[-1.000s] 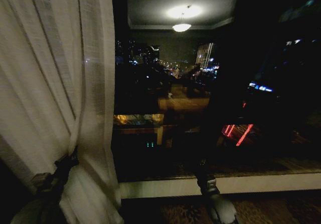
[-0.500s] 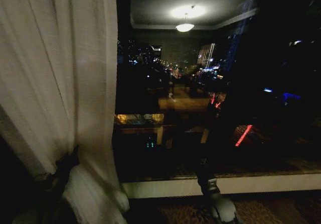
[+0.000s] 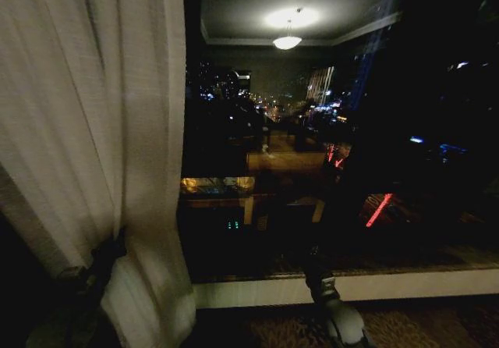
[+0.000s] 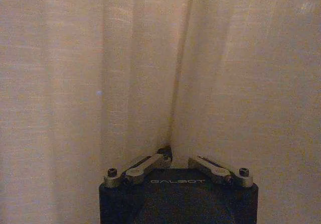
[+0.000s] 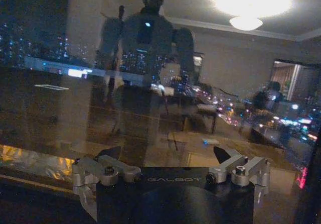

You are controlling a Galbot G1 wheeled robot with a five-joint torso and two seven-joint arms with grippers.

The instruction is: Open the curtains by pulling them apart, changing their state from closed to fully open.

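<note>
From my seat, the curtain (image 3: pixel 93 129) hangs bunched to the left of the window (image 3: pixel 327 168), gathered low where my left gripper (image 4: pixel 173 156) pinches a fold of it, its fingers drawn together on the fabric to keep the panel drawn aside (the pleats converge right at the pinch). Right of that gather, the glass is bare and dark. My right gripper (image 5: pixel 173 158) faces the window with fingers spread and nothing between them, low near the sill (image 3: pixel 390 285), so I judge that side done.
</note>
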